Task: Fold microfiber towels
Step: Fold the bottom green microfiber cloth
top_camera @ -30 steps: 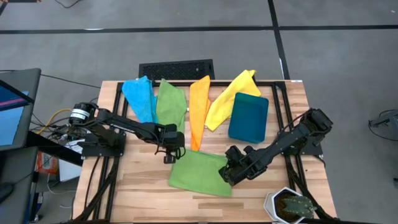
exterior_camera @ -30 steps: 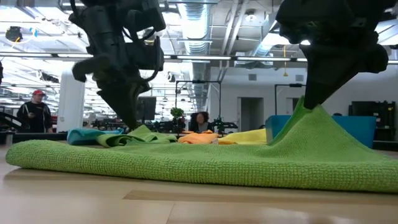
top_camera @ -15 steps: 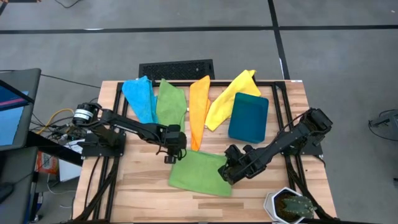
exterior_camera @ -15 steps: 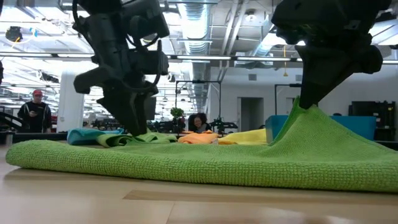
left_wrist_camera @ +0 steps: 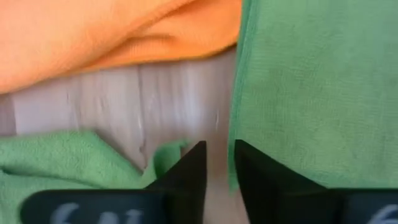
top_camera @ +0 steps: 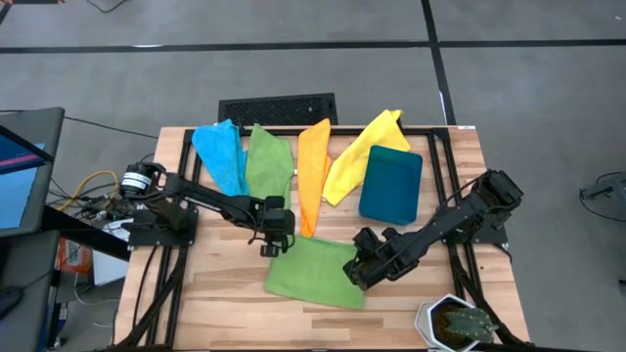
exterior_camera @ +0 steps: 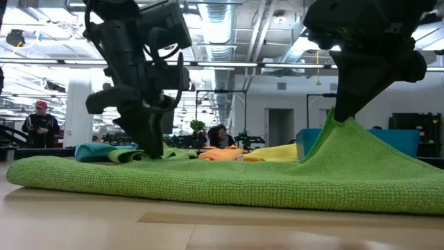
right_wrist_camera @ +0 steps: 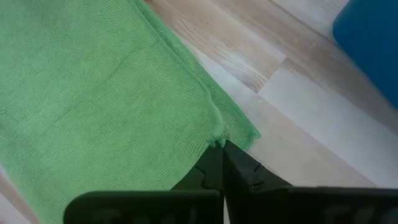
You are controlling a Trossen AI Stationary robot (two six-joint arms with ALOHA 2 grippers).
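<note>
Large open-plan robotics lab or industrial workspace indicated. Exposed ceiling ducts (exterior_camera: 222,28) and strip lighting seen overhead in low view. Grey carpet-tile floor (top_camera: 528,88) seen around wooden table (top_camera: 205,293) on black metal frame. Further black frame rig (exterior_camera: 218,111) seen in background. Two people (exterior_camera: 38,125) seen far off. Loose cables (top_camera: 83,191) and monitor (top_camera: 20,171) placed beside table.

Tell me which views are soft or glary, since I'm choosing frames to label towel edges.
Left wrist view: soft throughout, the orange towel and wood blurred. Right wrist view: crisp weave on the green towel, the blue bin smooth and featureless. Low view: bright ceiling lights leave both arms dark, the near wood out of focus. High view: even light, faint shadows.
</note>
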